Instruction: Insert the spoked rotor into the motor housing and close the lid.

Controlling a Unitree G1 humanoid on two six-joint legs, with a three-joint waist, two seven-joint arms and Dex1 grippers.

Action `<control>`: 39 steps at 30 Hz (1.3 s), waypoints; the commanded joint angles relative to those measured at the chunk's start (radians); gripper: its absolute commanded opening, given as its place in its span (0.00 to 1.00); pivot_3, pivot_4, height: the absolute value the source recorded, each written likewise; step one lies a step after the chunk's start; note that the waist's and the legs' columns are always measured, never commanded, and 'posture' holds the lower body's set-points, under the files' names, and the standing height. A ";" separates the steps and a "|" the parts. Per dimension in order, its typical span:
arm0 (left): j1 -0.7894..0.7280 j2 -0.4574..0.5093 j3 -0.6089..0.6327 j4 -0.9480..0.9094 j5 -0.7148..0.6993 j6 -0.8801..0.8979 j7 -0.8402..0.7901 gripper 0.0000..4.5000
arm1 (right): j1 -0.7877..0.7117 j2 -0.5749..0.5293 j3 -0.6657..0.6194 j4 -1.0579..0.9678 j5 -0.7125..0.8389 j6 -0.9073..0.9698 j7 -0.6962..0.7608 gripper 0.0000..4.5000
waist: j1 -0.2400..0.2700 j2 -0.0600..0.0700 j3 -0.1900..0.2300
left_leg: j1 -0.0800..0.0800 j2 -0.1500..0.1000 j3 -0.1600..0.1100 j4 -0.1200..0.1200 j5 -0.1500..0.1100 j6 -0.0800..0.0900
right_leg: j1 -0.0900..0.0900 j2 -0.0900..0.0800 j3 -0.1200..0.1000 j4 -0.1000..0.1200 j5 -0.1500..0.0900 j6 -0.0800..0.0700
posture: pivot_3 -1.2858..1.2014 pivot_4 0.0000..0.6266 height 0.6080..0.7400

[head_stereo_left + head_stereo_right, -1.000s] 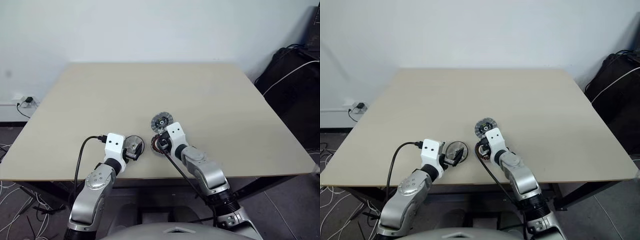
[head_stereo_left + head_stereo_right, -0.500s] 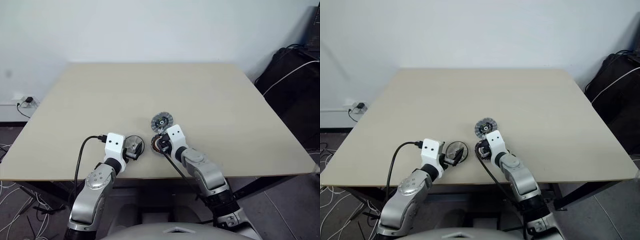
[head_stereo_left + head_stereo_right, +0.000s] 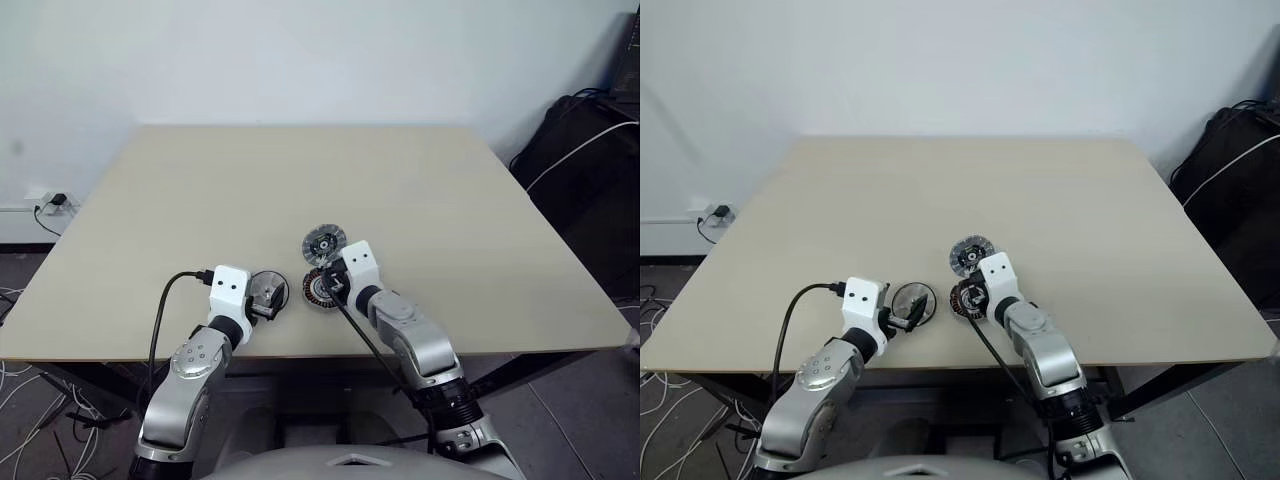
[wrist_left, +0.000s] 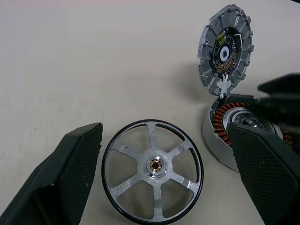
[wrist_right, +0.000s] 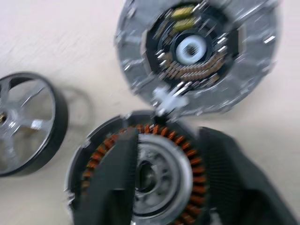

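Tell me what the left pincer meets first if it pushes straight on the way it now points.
Most likely the flat silver six-spoked rotor with the dark rim: it lies on the beige table directly between the left pincer's open black fingers. How much gap remains is unclear.

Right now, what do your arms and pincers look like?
Silver-grey rounded arm shells with black joints. Each wrist carries a white block with two small dark holes. A black cable loops into the left pincer; another runs along the right pincer. Fingers are black and textured.
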 commanded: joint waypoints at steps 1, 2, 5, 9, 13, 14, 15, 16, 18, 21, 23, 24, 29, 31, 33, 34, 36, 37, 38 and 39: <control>-0.015 -0.001 0.005 -0.013 0.004 -0.022 -0.002 1.00 | -0.026 0.001 -0.005 -0.036 -0.010 -0.004 -0.010 0.16 | 0.000 0.000 0.000 | 0.000 0.000 0.000 0.000 0.000 0.000 | 0.000 0.000 0.000 0.000 0.000 0.000 | 0.52 0.00 1.00; -0.016 -0.001 0.004 -0.014 0.004 -0.022 -0.002 1.00 | -0.028 -0.003 0.003 -0.032 -0.018 0.000 -0.011 0.09 | 0.000 0.000 0.000 | 0.000 0.000 0.000 0.000 0.000 0.000 | 0.000 0.000 0.000 0.000 0.000 0.000 | 0.52 0.00 1.00; -0.016 0.000 0.004 -0.014 0.004 -0.022 -0.003 1.00 | -0.031 -0.008 0.027 -0.014 -0.040 0.024 -0.016 0.01 | 0.000 0.000 0.000 | 0.000 0.000 0.000 0.000 0.000 0.000 | 0.000 0.000 0.000 0.000 0.000 0.000 | 0.52 0.00 1.00; -0.014 0.001 0.006 -0.017 0.004 -0.021 -0.003 1.00 | -0.032 -0.012 0.053 -0.002 -0.060 0.052 -0.018 0.01 | 0.000 0.000 0.000 | 0.000 0.000 0.000 0.000 0.000 0.000 | 0.000 0.000 0.000 0.000 0.000 0.000 | 0.52 0.00 1.00; -0.011 0.002 0.008 -0.020 0.004 -0.021 -0.001 1.00 | -0.035 -0.019 0.063 0.003 -0.067 0.074 -0.012 0.01 | 0.000 0.000 0.000 | 0.000 0.000 0.000 0.000 0.000 0.000 | 0.000 0.000 0.000 0.000 0.000 0.000 | 0.52 0.00 1.00; -0.011 0.002 0.008 -0.020 0.005 -0.021 -0.001 1.00 | -0.034 -0.019 0.063 0.005 -0.070 0.076 -0.014 0.01 | 0.000 0.000 0.000 | 0.000 0.000 0.000 0.000 0.000 0.000 | 0.000 0.000 0.000 0.000 0.000 0.000 | 0.52 0.00 1.00; -0.010 0.002 0.008 -0.020 0.004 -0.021 -0.001 1.00 | -0.034 -0.019 0.061 0.007 -0.071 0.077 -0.017 0.01 | 0.000 0.000 0.000 | 0.000 0.000 0.000 0.000 0.000 0.000 | 0.000 0.000 0.000 0.000 0.000 0.000 | 0.52 0.00 1.00; -0.011 0.002 0.008 -0.020 0.004 -0.021 0.000 1.00 | -0.034 -0.018 0.060 0.007 -0.071 0.079 -0.018 0.01 | 0.000 0.000 0.000 | 0.000 0.000 0.000 0.000 0.000 0.000 | 0.000 0.000 0.000 0.000 0.000 0.000 | 0.52 0.00 1.00; -0.011 0.001 0.008 -0.020 0.004 -0.020 0.000 1.00 | -0.035 -0.020 0.061 0.006 -0.074 0.086 -0.016 0.01 | 0.000 0.000 0.000 | 0.000 0.000 0.000 0.000 0.000 0.000 | 0.000 0.000 0.000 0.000 0.000 0.000 | 0.52 0.00 1.00; -0.013 0.000 0.008 -0.019 0.003 -0.020 0.000 1.00 | -0.035 -0.022 0.063 0.006 -0.077 0.094 -0.013 0.01 | 0.000 0.000 0.000 | 0.000 0.000 0.000 0.000 0.000 0.000 | 0.000 0.000 0.000 0.000 0.000 0.000 | 0.52 0.00 1.00; -0.014 0.000 0.008 -0.018 0.003 -0.021 0.000 1.00 | -0.034 -0.023 0.064 0.005 -0.076 0.097 -0.008 0.01 | 0.000 0.000 0.000 | 0.000 0.000 0.000 0.000 0.000 0.000 | 0.000 0.000 0.000 0.000 0.000 0.000 | 0.52 0.00 1.00; -0.014 -0.001 0.008 -0.017 0.004 -0.020 0.001 1.00 | -0.033 -0.024 0.066 0.003 -0.074 0.100 -0.003 0.01 | 0.000 0.000 0.000 | 0.000 0.000 0.000 0.000 0.000 0.000 | 0.000 0.000 0.000 0.000 0.000 0.000 | 0.52 0.00 1.00; -0.016 -0.002 0.008 -0.015 0.004 -0.019 0.002 1.00 | -0.031 -0.027 0.069 -0.004 -0.063 0.103 0.024 0.01 | 0.000 0.000 0.000 | 0.000 0.000 0.000 0.000 0.000 0.000 | 0.000 0.000 0.000 0.000 0.000 0.000 | 0.52 0.00 1.00; -0.016 -0.002 0.008 -0.014 0.003 -0.019 0.003 1.00 | -0.031 -0.030 0.073 -0.009 -0.060 0.103 0.037 0.01 | 0.000 -0.001 0.000 | 0.000 0.000 0.000 0.000 0.000 0.000 | 0.000 0.000 0.000 0.000 0.000 0.000 | 0.52 0.00 1.00; -0.016 -0.003 0.007 -0.013 0.003 -0.020 0.004 1.00 | -0.029 -0.030 0.074 -0.016 -0.058 0.104 0.044 0.01 | 0.000 -0.001 0.000 | 0.000 0.000 0.000 0.000 0.000 0.000 | 0.000 0.000 0.000 0.000 0.000 0.000 | 0.52 0.00 1.00; -0.015 -0.003 0.007 -0.013 0.003 -0.020 0.004 1.00 | -0.029 -0.030 0.074 -0.018 -0.058 0.103 0.046 0.01 | 0.000 -0.001 0.000 | 0.000 0.000 0.000 0.000 0.000 0.000 | 0.000 0.000 0.000 0.000 0.000 0.000 | 0.52 0.00 1.00; -0.016 -0.003 0.007 -0.011 0.003 -0.021 0.005 1.00 | -0.028 -0.031 0.073 -0.020 -0.054 0.099 0.053 0.01 | 0.000 -0.001 0.000 | 0.000 0.000 0.000 0.000 0.000 0.000 | 0.000 0.000 0.000 0.000 0.000 0.000 | 0.52 0.00 1.00; -0.016 -0.004 0.007 -0.010 0.002 -0.021 0.005 1.00 | -0.028 -0.032 0.073 -0.022 -0.053 0.098 0.056 0.01 | -0.001 -0.001 0.000 | 0.000 0.000 0.000 0.000 0.000 0.000 | 0.000 0.000 0.000 0.000 0.000 0.000 | 0.52 0.00 1.00; -0.016 -0.004 0.006 -0.010 0.002 -0.021 0.005 1.00 | -0.027 -0.032 0.074 -0.024 -0.053 0.096 0.060 0.01 | -0.001 -0.001 0.000 | 0.000 0.000 0.000 0.000 0.000 0.000 | 0.000 0.000 0.000 0.000 0.000 0.000 | 0.52 0.00 1.00; -0.015 -0.004 0.006 -0.010 0.002 -0.021 0.005 1.00 | -0.026 -0.032 0.074 -0.027 -0.051 0.094 0.064 0.01 | -0.001 -0.001 0.000 | 0.000 0.000 0.000 0.000 0.000 0.000 | 0.000 0.000 0.000 0.000 0.000 0.000 | 0.52 0.00 1.00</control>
